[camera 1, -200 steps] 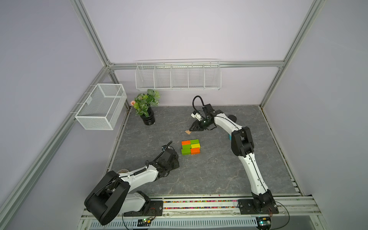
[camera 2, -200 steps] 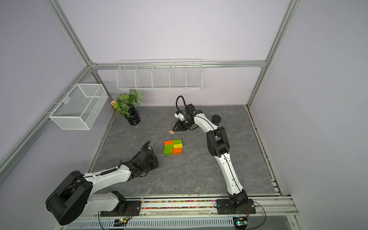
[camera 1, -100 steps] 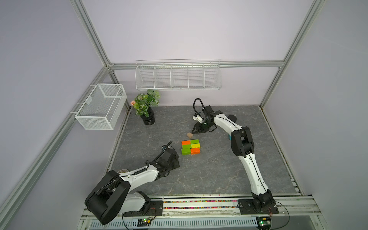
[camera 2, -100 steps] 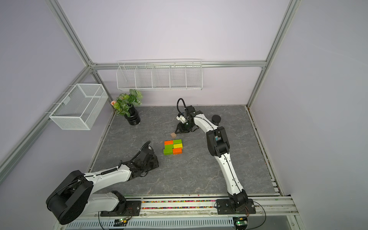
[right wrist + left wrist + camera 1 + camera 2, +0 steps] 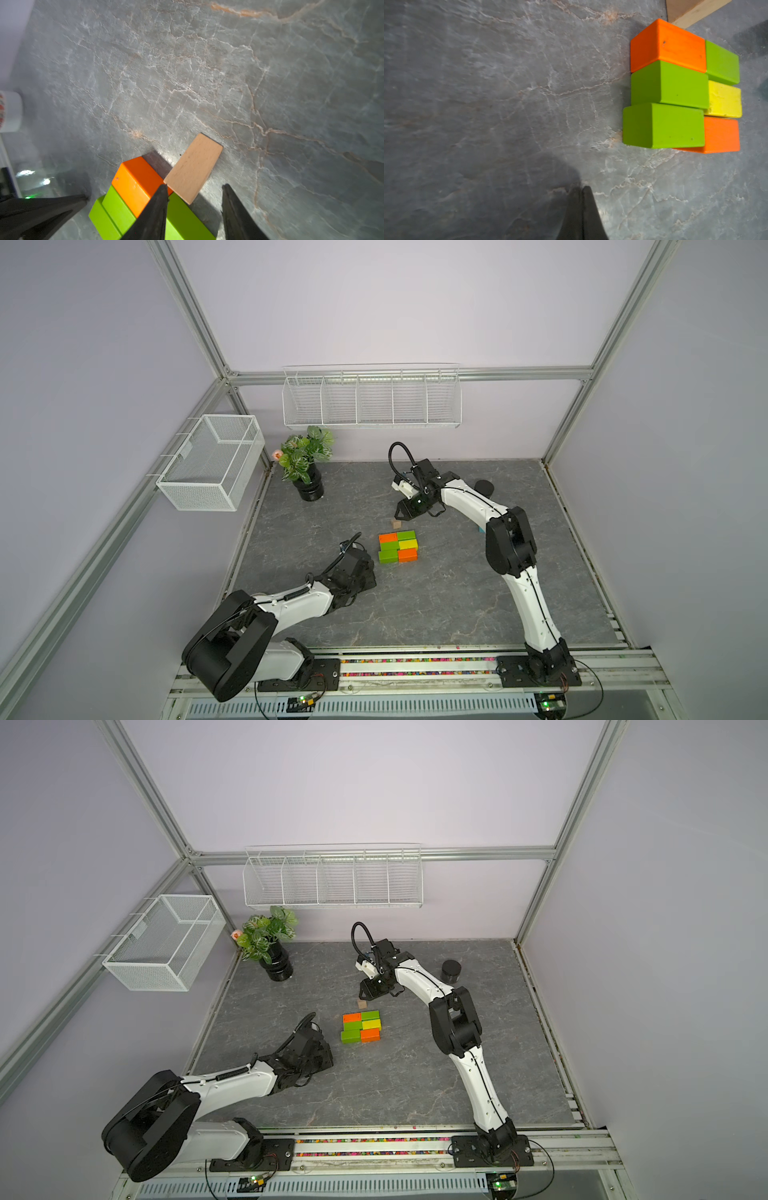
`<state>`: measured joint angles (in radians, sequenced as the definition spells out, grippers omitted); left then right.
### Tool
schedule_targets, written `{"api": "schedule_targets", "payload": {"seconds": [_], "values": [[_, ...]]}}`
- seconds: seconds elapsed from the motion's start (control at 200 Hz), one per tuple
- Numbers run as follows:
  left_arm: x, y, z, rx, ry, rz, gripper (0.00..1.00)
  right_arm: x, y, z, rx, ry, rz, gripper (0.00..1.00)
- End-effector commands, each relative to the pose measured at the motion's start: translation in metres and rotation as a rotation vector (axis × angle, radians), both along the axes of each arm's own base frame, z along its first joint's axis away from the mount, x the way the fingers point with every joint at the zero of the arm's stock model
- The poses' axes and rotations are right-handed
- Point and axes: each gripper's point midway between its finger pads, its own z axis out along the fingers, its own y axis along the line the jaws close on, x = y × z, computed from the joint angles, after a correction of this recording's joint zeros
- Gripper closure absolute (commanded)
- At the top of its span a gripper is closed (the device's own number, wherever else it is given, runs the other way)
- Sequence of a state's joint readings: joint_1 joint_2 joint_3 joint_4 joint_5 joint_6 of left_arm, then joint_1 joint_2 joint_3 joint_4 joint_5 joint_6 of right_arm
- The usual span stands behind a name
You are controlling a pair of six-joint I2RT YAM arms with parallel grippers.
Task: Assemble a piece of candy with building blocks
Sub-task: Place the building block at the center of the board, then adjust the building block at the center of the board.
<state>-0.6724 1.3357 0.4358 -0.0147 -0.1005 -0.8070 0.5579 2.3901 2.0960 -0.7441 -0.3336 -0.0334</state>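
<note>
grey marble surface (image 5: 415,605), lilac walls, 2 wire baskets (image 5: 372,398), 1 plant (image 5: 305,464) | bricks (image 5: 397,546) parked mid-surface: 3 green, 2 orange, 1 yellow | tan triangle (image 5: 396,524) at their 12 o'clock | left pincer (image 5: 581,195) clenched, right pincer (image 5: 194,186) released

Grey marbled tabletop (image 5: 436,605): six-brick rectangle (image 5: 397,546) mid-table, tan wedge (image 5: 396,524) just beside its far end. Potted plant (image 5: 309,485) and black jar (image 5: 451,970) at the back. Teal sliver (image 5: 481,529), possibly a block.
</note>
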Motion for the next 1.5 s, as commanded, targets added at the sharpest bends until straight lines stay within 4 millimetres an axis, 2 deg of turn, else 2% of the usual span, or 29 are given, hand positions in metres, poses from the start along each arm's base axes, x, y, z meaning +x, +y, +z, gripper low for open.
{"api": "schedule_targets", "payload": {"seconds": [0.0, 0.13, 0.325, 0.415, 0.44, 0.82, 1.07, 1.494], "values": [[-0.017, 0.011, -0.020, 0.053, 0.091, 0.001, 1.00, -0.002, -0.007, -0.004, -0.147, -0.068, 0.033, 0.53], [-0.017, 0.011, -0.021, 0.051, 0.090, 0.003, 1.00, -0.005, -0.006, -0.012, -0.244, -0.094, 0.055, 0.53], [-0.018, 0.011, -0.022, 0.051, 0.093, 0.003, 1.00, -0.015, 0.008, -0.013, -0.259, -0.092, 0.095, 0.52], [-0.018, 0.011, -0.023, 0.050, 0.094, 0.004, 1.00, -0.011, 0.008, -0.016, -0.301, -0.121, 0.087, 0.52], [-0.019, 0.011, -0.023, 0.050, 0.095, 0.003, 1.00, -0.017, 0.004, -0.020, -0.323, -0.094, 0.093, 0.52], [-0.019, 0.012, -0.024, 0.050, 0.096, 0.001, 1.00, -0.014, 0.010, -0.030, -0.312, -0.087, 0.082, 0.53], [-0.020, 0.012, -0.026, 0.053, 0.103, 0.000, 1.00, -0.014, 0.018, -0.027, -0.279, -0.069, 0.078, 0.53], [-0.019, 0.011, -0.028, 0.056, 0.107, -0.003, 1.00, -0.011, 0.010, -0.037, -0.341, -0.047, 0.049, 0.55]]}}
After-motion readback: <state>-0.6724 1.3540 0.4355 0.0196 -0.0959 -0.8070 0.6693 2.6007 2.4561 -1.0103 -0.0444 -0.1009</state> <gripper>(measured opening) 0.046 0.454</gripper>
